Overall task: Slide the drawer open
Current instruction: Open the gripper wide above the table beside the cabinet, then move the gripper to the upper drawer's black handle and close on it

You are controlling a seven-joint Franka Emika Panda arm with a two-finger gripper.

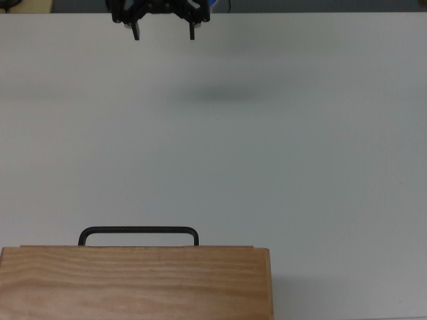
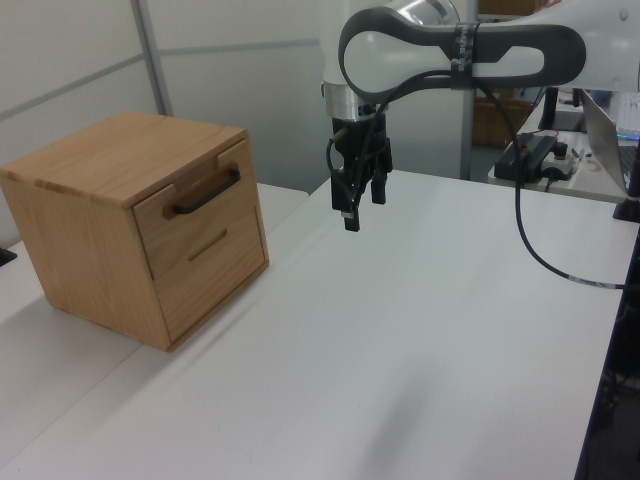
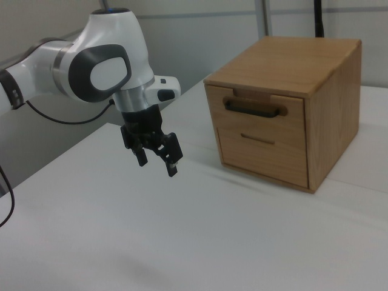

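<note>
The drawer [image 3: 254, 113] sits shut in the upper front of a light wooden cabinet [image 3: 321, 79], its front panel flush with the cabinet face and its black bar handle [image 3: 254, 109] running across the panel just under a notch in the top edge. Below it is a second front with a thin slot [image 3: 257, 139] for a pull. In the top view only the handle [image 1: 139, 233] juts past the grained cabinet top [image 1: 133, 283]; the drawer's box is hidden inside.

The cabinet stands on a plain white counter [image 3: 182, 242], at the bottom left in the top view, where it is cut off by the frame's lower edge. Behind the counter are pale wall panels with a grey upright post [image 2: 150, 55]. At the left view's right, a second desk holds dark equipment and cables [image 2: 535, 150], too small to make out.

The gripper [image 3: 156, 156] hangs in the air above the counter, fingers pointing down and spread wide with nothing between them. It is well apart from the drawer: at the top edge of the top view [image 1: 164, 30], opposite the handle, and to the right view's left of the cabinet front. A black cable [image 2: 530, 235] loops down from the white arm [image 2: 450, 50].
</note>
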